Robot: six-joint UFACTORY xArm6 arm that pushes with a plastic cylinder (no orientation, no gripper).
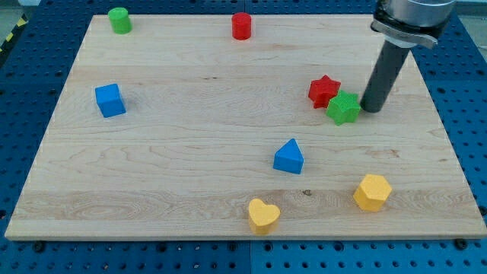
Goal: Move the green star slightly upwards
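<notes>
On the wooden board (pixel 228 137) the green star (pixel 344 107) lies toward the view's right, a little above mid-height, with the red star (pixel 324 90) touching it on its upper-left side. The arm's dark rod comes down from the view's top right, and my tip (pixel 372 109) rests on the board just beside the green star's right edge, apparently touching it or nearly so. The arm carries no hand or jaws, only this plain rod, so there is nothing spread, pressed together or pinching. Well apart from this cluster, a blue triangular block (pixel 289 157) sits below and to the left of the green star. A yellow heart (pixel 263 215) and a yellow hexagonal block (pixel 372 192) lie near the view's bottom. A blue cube (pixel 110 100) stands at the view's left, a green cylinder (pixel 119 20) near the top-left corner, and a red cylinder (pixel 241 25) near the top edge at centre.
</notes>
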